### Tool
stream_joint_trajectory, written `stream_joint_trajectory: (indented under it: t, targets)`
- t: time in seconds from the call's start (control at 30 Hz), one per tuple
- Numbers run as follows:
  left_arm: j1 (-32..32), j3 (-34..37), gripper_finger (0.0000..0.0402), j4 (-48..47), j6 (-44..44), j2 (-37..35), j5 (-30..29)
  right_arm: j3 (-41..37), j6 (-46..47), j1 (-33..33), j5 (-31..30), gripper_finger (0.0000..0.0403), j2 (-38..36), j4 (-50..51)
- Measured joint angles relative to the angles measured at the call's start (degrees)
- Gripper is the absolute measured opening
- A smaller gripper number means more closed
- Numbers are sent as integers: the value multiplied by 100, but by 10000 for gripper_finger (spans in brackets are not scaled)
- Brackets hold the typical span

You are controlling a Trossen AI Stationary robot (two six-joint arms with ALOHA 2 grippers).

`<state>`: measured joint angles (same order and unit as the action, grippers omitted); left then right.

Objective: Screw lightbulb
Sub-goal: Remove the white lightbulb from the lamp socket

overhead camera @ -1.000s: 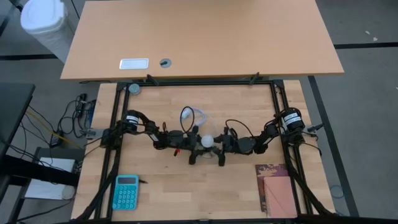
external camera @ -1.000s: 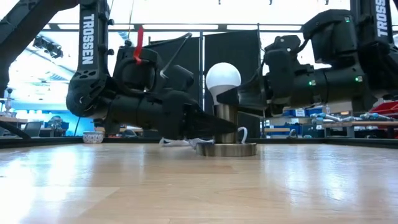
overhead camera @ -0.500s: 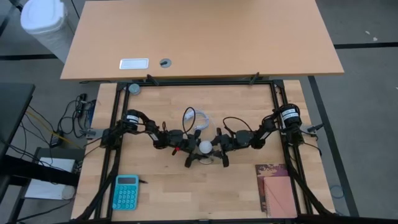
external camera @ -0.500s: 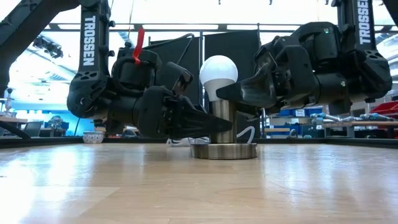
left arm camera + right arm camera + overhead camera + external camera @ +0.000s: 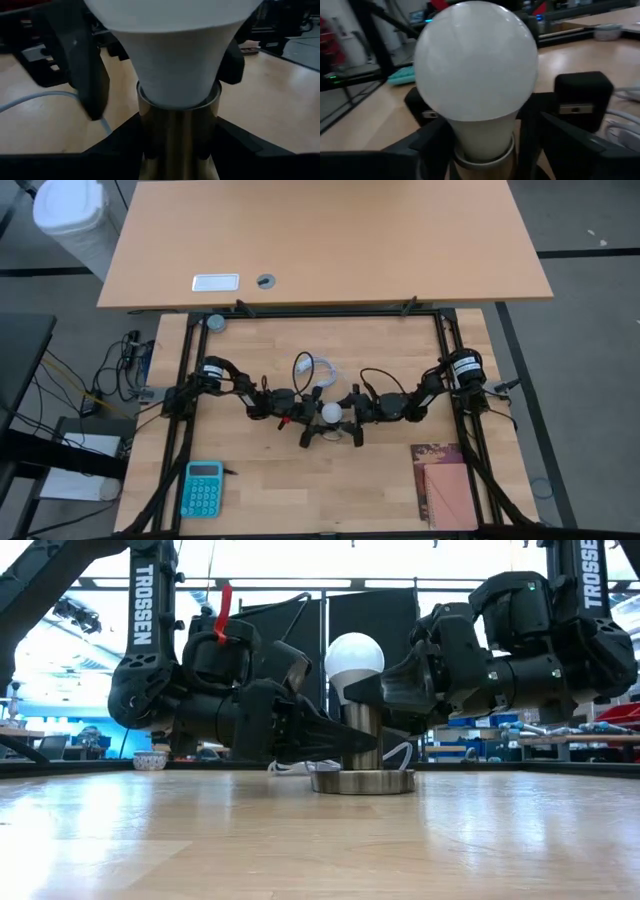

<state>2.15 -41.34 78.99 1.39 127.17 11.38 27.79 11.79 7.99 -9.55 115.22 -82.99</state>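
bulb: lightbulb (image 5: 355, 662) upright in socket (image 5: 361, 754) | left gripper (image 5: 335, 740) clamps socket stem | right gripper (image 5: 372, 690) beside bulb's neck, fingers parted, nearer arm

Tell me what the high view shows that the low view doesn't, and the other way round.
Only the high view: the teal calculator at the table's near left, the dark red notebook at its near right, the larger tan desk beyond, and both arms meeting mid-table.

Only the low view: the brushed metal socket stem on its round flat base, with the left gripper at the stem and the right gripper level with the bulb's neck.

Both: the white pear-shaped lightbulb upright between the grippers, and the coiled white cable.
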Motion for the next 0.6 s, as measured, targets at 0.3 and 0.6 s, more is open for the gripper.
stream_joint_trajectory:
  t: [0.3,0.6]
  targets:
    - [0,-7,193,-51,9,-7,-66,4,-75,323,-919,326,0,44]
    - [5,-7,193,-60,-14,-7,-63,-6,-2,325,-867,337,0,44]
